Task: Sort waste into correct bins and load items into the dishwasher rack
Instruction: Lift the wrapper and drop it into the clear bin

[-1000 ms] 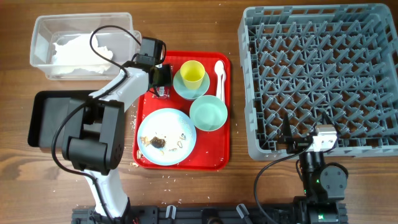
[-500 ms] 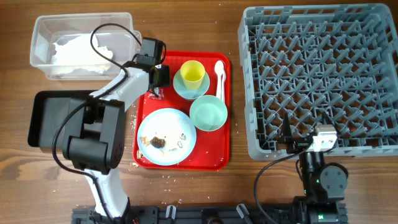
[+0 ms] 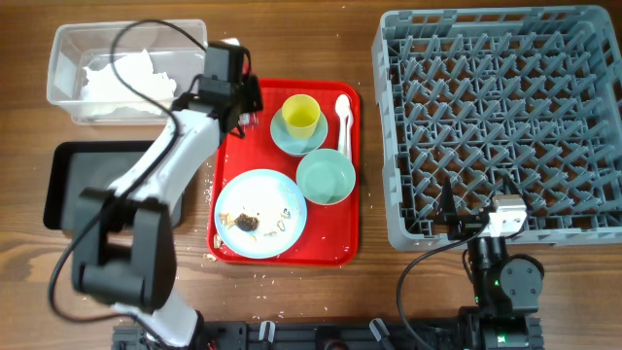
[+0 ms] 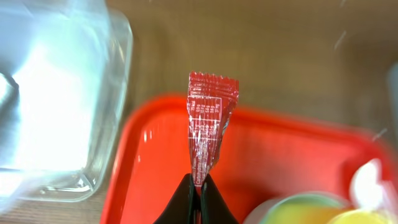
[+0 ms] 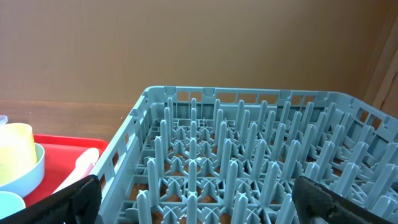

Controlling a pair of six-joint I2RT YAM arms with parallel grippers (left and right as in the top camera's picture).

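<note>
Brown wood-grain desk (image 3: 321, 311), flat and matte with a few pale crumbs on it. My left hand (image 4: 199, 186) is pinched tight on the bottom tip of the red wrapper (image 4: 210, 124), over the far-left corner of the red tray (image 3: 335, 228) and just beside the clear tub (image 3: 60, 58). The wrapper is thin, glossy, crinkled film with a serrated top edge and white print, and it stands upright above the fingers. Risk as I judge it: the grip is only a sliver of slick film, so a quick swing could slide it out onto the tray or desk short of the tub. It's light too, so it may cling to a finger on release. The tub is a rigid, see-through rectangle with rounded corners and a soft crumpled white napkin (image 3: 121, 78) inside. My right hand (image 5: 199, 208) is spread wide and empty at the edge of the grey lattice rack (image 3: 505, 117).
</note>
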